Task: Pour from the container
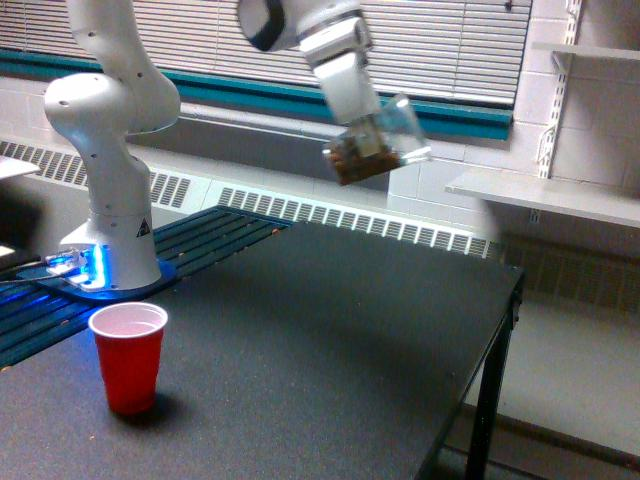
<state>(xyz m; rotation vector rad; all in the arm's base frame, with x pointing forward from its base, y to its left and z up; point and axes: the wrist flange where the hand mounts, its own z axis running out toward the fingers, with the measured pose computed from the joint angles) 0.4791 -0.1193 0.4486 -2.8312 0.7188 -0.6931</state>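
I see my white arm bent over the black matte table (340, 330), with the gripper (365, 125) high in the air, closed on the container (378, 145), a clear plastic cup tilted sideways with brown bits inside. Far below the gripper stands a red cup (128, 355), smooth and white inside.

The small clear plastic container (380, 142) with brown bits inside hangs tilted, high above the black table (330, 340), well clear of it.
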